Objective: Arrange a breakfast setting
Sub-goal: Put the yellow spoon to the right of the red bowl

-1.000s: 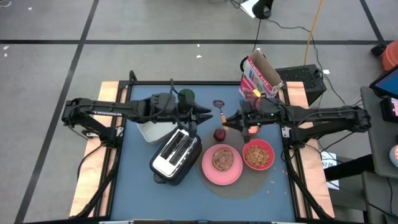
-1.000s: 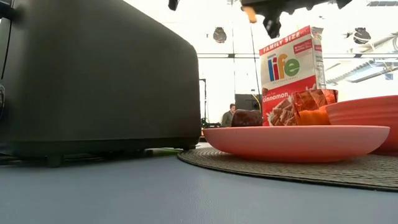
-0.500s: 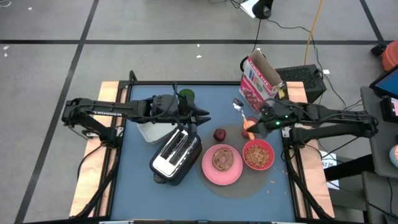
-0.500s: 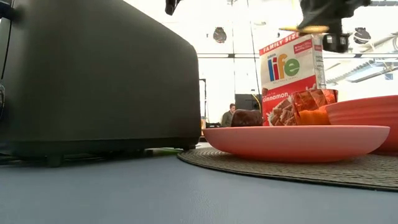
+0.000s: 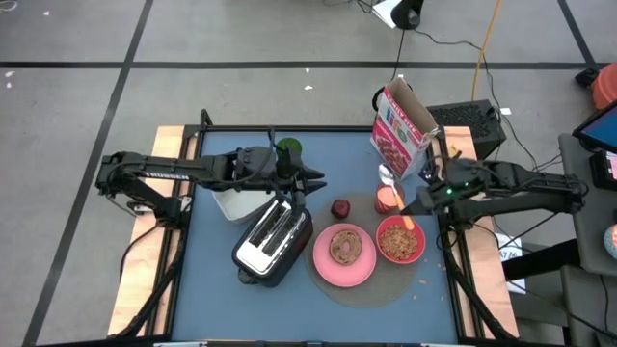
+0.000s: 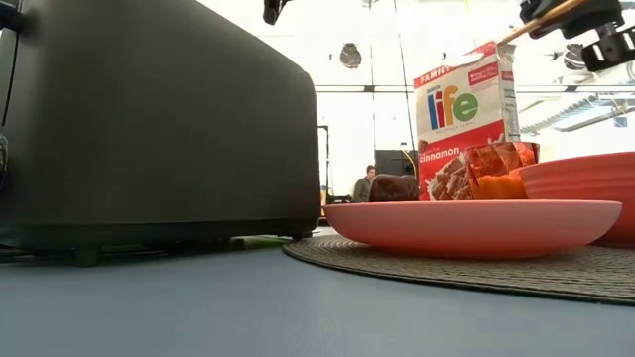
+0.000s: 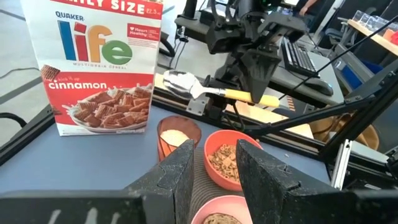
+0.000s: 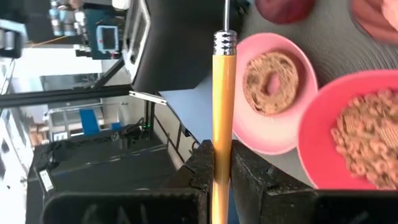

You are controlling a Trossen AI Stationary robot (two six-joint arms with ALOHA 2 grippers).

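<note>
My right gripper (image 5: 409, 204) is shut on the orange-handled spoon (image 7: 214, 91) and holds it in the air over the small pink cup (image 5: 388, 200) and the red bowl (image 5: 400, 241), which holds cereal. The pink plate (image 5: 328, 270) carries the round browned bread (image 5: 345, 247). The dark red fruit (image 5: 340, 207) lies on the round mat behind the plate. My left gripper (image 7: 214, 165) is open and empty above the toaster (image 5: 273, 239). My right gripper pinches the spoon's orange handle (image 8: 222, 134) between its two fingers, toward the handle's free end. The fingers (image 7: 254, 73) come slanting down from the table's right and lie across the handle. The spoon is lifted clear, its silver bowl (image 7: 177, 81) toward the far left.
A cereal box (image 5: 400, 130) stands at the far right, close to the spoon. A white container (image 5: 229, 202) sits behind the toaster, with a green object (image 5: 287, 147) at the far edge. A round woven mat (image 5: 371, 289) lies under the plate and bowl.
My right gripper has carried the spoon toward the table's right edge and a little toward the near edge, from behind the fruit to above the cup and bowl. The spoon has turned, and now lies nearly level instead of slanting steeply.
</note>
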